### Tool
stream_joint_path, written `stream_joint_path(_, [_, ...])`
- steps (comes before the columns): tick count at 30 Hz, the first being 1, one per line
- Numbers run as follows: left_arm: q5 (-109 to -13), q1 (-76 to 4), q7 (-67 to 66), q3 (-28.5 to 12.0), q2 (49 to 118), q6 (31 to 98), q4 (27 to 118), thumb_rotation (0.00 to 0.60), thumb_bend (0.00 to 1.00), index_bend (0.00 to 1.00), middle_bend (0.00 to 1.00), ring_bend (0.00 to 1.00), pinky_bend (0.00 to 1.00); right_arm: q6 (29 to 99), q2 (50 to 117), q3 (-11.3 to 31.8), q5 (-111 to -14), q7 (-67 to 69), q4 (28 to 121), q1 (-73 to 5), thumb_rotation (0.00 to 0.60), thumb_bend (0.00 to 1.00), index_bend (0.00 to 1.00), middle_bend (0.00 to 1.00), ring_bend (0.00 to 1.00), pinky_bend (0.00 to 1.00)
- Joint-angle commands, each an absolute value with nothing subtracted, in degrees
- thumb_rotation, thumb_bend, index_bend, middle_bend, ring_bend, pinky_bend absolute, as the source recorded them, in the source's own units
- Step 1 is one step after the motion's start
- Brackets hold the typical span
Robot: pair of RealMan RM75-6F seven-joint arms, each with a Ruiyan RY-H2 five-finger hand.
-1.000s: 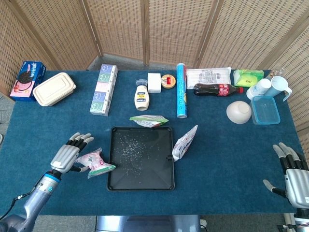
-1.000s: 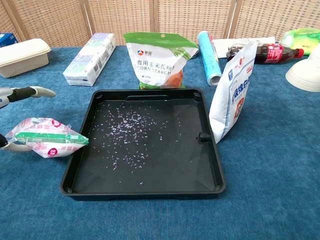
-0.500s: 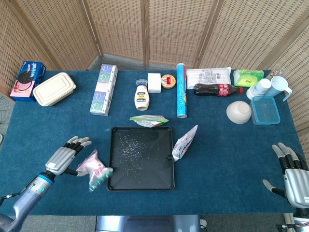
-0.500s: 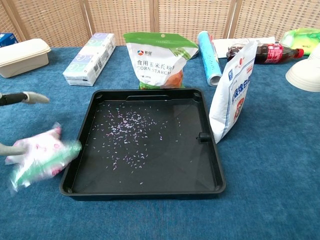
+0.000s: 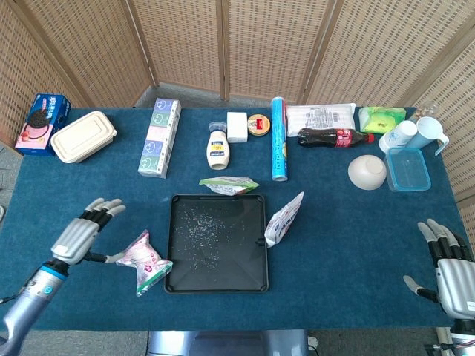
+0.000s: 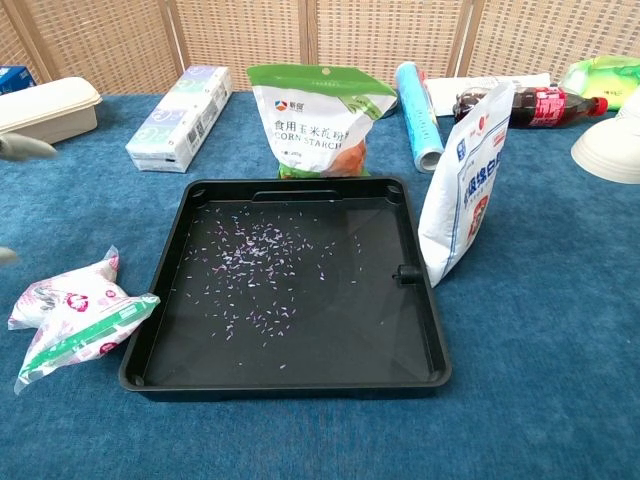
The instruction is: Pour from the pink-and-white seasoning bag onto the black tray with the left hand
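The pink-and-white seasoning bag (image 5: 145,260) (image 6: 74,316) lies flat on the blue cloth just left of the black tray (image 5: 177,280) (image 6: 420,330), its green-banded end touching the tray's left rim. Pale flakes are scattered across the tray's floor. My left hand (image 5: 76,236) hovers to the left of the bag with fingers spread, holding nothing; only blurred fingertips (image 6: 25,147) show at the chest view's left edge. My right hand (image 5: 445,265) hovers open at the table's far right front, away from everything.
A corn starch bag (image 6: 310,118) stands behind the tray and a white-and-blue bag (image 6: 465,180) leans at its right rim. Boxes, a mayonnaise bottle (image 5: 218,149), a blue tube (image 5: 278,147), a cola bottle (image 5: 334,137), a bowl (image 5: 367,171) and containers line the back.
My left hand let go of the seasoning bag and drew back to the left. The bag dropped and settled flat against the tray's left rim. The right hand stayed still.
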State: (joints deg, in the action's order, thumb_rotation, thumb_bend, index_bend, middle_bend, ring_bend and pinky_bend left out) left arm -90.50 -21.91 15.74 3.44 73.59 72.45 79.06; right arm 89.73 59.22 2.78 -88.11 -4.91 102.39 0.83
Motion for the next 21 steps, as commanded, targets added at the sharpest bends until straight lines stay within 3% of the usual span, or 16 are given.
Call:
stream_joint_path(1, [-89.8, -20.4, 15.2, 2.9, 71.6, 74.5, 79.4, 0.409, 0.0, 0.02, 0.0, 0.0, 0.02, 89.8, 59.2, 2.8, -88.2, -4.8, 102.4, 0.9, 0.6, 0.0, 0.0, 0.0, 0.08, 0.09])
stream_joint_path(9, [-86.2, -16.1, 10.4, 2.2, 67.7, 78.4, 81.0, 0.505, 0.0, 0.02, 0.0, 0.0, 0.02, 90.1, 59.4, 2.8, -88.4, -5.0, 102.3, 0.9, 0.6, 0.0, 0.0, 0.0, 0.08, 0.09])
stream_joint_path(16, [-85.5, -12.0, 9.3, 2.0, 67.2, 83.3, 80.5, 0.527, 0.0, 0.02, 0.0, 0.0, 0.02, 90.9, 60.2, 3.1, -88.9, -5.6, 101.7, 0.9, 0.6, 0.0, 0.0, 0.01, 0.08, 0.09])
stream_joint_path(21, [-84.7, -10.0, 6.0, 1.3, 68.2, 86.1, 80.4, 0.6, 0.0, 0.02, 0.0, 0.0, 0.02, 91.5, 60.8, 3.4, -89.0, -6.1, 101.1, 1.0, 0.6, 0.0, 0.0, 0.01, 0.08, 0.09])
